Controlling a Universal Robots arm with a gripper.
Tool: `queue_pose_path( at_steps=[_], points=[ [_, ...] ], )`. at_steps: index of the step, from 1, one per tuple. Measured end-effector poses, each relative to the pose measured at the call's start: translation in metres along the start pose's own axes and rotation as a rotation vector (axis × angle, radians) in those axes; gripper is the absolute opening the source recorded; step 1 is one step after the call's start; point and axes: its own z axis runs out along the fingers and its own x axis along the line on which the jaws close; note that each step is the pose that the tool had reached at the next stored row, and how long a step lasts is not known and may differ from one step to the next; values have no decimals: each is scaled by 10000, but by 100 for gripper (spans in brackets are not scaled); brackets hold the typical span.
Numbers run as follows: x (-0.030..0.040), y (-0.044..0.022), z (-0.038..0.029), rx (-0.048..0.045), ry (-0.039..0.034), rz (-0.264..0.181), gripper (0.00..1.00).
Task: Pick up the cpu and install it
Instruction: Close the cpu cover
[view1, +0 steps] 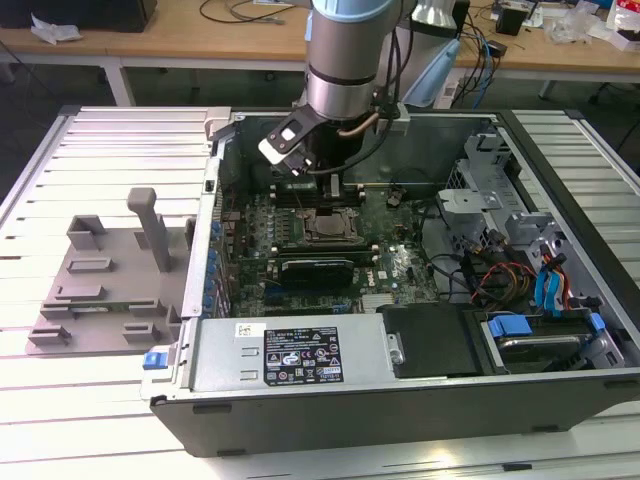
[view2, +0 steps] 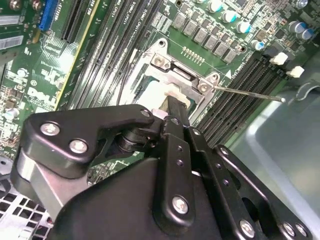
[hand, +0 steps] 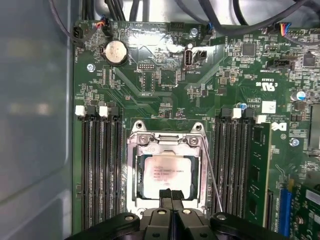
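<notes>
**The cpu lies right under our fingertips**

We have one arm. Its gripper hangs low inside the open computer case, over the green board. The cpu lies flat in the socket frame, shiny side up. It is square, so it has no long side to line up with. In the first wrist view our two fingers are pressed together with nothing between them. Their tips sit over the middle of one edge of the cpu. We cannot tell if they touch it or hang just above it. So the cpu is not off to one side of the hand: it is straight below the tips and a little ahead of them. The thin latch rod runs just beside the frame, and we think it looks loose, not hooked down. We judge that the cpu is already in its place
</notes>
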Motion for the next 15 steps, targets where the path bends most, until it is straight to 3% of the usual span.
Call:
queue_pose_path(
  at_steps=[4, 12, 15],
  points=[
    [0, -4, -110, 0, 1, 0, 11],
    [-1, -13, -394, 0, 1, 0, 11],
    [-1, -14, -421, -1, 3, 0, 11]
  ],
)
